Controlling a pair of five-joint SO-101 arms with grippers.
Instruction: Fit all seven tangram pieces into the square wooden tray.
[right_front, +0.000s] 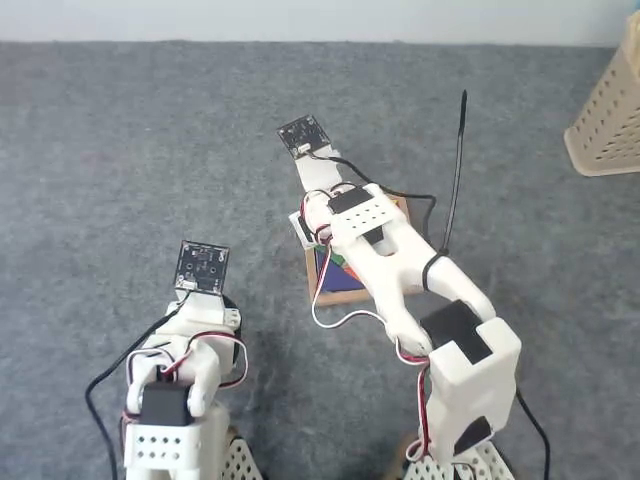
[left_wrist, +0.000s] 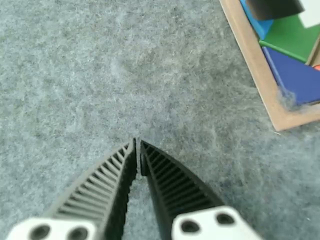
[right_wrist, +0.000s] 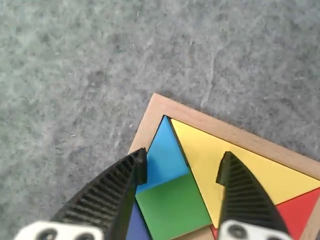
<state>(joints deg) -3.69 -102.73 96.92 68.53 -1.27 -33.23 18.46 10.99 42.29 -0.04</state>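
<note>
The square wooden tray (right_wrist: 156, 111) lies on the grey carpet with coloured pieces fitted in it: a light blue triangle (right_wrist: 163, 149), a green square (right_wrist: 173, 205), a big yellow triangle (right_wrist: 240, 167) and a red piece (right_wrist: 300, 210). My right gripper (right_wrist: 183, 164) hovers open just above them, one fingertip over the tray's rim and the other over the yellow triangle. In the high view the right arm (right_front: 385, 255) covers most of the tray (right_front: 311, 278); a dark blue piece (right_front: 338, 277) shows. My left gripper (left_wrist: 138, 146) is shut and empty over bare carpet beside the tray's corner (left_wrist: 260, 75).
A beige perforated basket (right_front: 608, 108) stands at the far right edge. A thin black strap (right_front: 458, 170) sticks up from the right arm. Open carpet lies to the left of and beyond the tray.
</note>
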